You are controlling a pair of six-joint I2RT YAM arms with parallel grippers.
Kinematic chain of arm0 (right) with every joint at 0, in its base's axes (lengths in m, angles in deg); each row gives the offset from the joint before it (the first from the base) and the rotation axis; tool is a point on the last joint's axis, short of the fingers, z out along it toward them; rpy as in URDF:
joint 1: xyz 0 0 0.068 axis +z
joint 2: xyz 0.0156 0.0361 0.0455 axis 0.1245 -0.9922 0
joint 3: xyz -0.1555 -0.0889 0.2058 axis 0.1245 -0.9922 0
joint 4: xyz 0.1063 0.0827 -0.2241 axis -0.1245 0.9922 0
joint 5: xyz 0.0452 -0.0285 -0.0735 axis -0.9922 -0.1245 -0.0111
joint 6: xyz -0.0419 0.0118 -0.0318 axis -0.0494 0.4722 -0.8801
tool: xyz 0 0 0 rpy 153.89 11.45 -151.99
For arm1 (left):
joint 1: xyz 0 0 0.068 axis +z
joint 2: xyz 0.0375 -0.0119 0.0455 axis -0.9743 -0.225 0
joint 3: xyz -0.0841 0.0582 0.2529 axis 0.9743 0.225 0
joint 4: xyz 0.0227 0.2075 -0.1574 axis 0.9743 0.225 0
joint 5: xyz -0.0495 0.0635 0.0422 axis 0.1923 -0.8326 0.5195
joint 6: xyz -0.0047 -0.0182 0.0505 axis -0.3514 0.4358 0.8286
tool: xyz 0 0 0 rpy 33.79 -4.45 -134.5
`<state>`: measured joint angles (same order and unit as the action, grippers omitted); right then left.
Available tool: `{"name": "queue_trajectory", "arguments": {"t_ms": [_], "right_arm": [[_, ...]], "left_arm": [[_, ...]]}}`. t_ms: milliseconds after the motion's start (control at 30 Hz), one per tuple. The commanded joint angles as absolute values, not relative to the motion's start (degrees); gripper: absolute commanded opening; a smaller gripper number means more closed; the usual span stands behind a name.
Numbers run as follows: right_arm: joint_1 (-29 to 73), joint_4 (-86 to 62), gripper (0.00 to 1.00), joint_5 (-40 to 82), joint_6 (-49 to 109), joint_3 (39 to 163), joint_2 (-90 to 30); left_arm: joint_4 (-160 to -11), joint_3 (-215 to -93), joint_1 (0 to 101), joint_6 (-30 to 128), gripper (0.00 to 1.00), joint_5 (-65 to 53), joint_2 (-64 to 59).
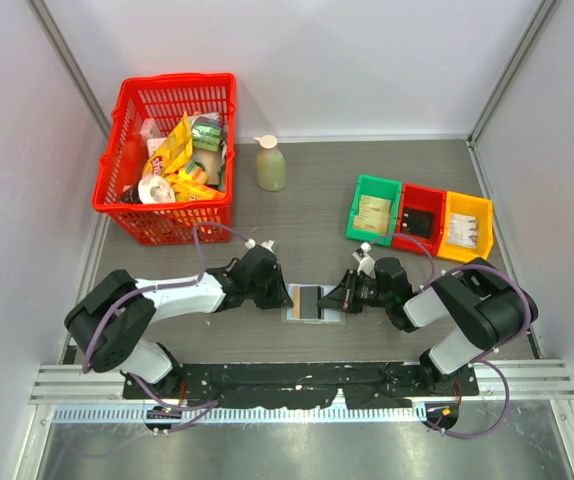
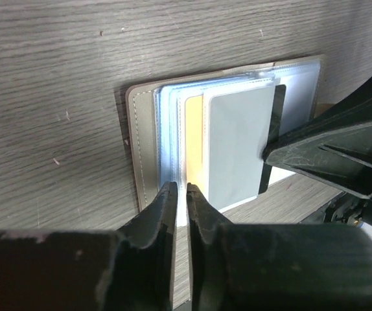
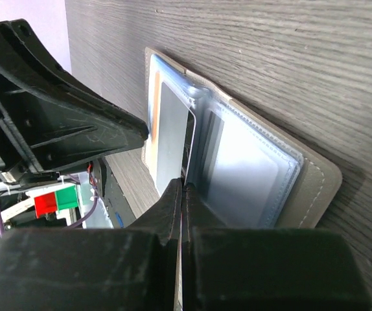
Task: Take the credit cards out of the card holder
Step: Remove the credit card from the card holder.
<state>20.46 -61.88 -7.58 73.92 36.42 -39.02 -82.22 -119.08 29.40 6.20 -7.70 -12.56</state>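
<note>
— Status?
— The card holder [image 1: 312,302] lies open on the table [image 1: 367,190], credit cards [image 2: 194,139] tucked inside. My right gripper [image 3: 183,188] is clamped shut at one edge. My left gripper [image 2: 185,193], opposite, is nearly closed, and I can't tell whether it grips.
— Risk?
— Pulling could drag the unpinned holder along.

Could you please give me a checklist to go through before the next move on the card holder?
1. The holder lies open: ok.
2. Both yellow card and grey card visible inside: ok.
3. Jaws of right gripper shut at the grey card's edge; card pinched: cannot tell.
4. Jaws of left gripper steadying the holder's edge: cannot tell.
5. The two arms' jaws apart from each other: ok.
</note>
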Motion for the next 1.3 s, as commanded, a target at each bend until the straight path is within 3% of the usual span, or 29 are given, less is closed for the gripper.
{"name": "queue_trajectory", "arguments": {"t_ms": [0, 267, 600, 700, 933, 1267], "right_arm": [[20.18, -59.16, 0.01, -7.78, 71.35, 37.52, -38.87], [20.18, -61.45, 0.02, -8.49, 72.05, 37.43, -40.19], [20.18, -61.71, 0.04, -8.49, 72.23, 37.43, -40.45], [20.18, -62.15, 0.10, -8.57, 72.40, 37.43, -40.37], [18.86, -66.71, 0.17, -9.19, 74.59, 36.12, -41.42], [18.51, -79.80, 0.18, -12.79, 79.69, 35.15, -47.04]], "left_arm": [[-81.52, -120.65, 29.36, 6.69, 0.19, -7.03, -9.35], [-83.19, -124.08, 29.18, 6.43, 0.21, -4.21, -12.07], [-86.19, -124.43, 28.83, 6.08, 0.06, -2.89, -17.08], [-84.78, -123.91, 28.83, 6.08, 0.00, -4.38, -17.26], [-83.72, -121.80, 28.83, 5.81, 0.00, -6.41, -16.91], [-83.72, -121.53, 28.83, 5.73, 0.00, -6.76, -17.35]]}}
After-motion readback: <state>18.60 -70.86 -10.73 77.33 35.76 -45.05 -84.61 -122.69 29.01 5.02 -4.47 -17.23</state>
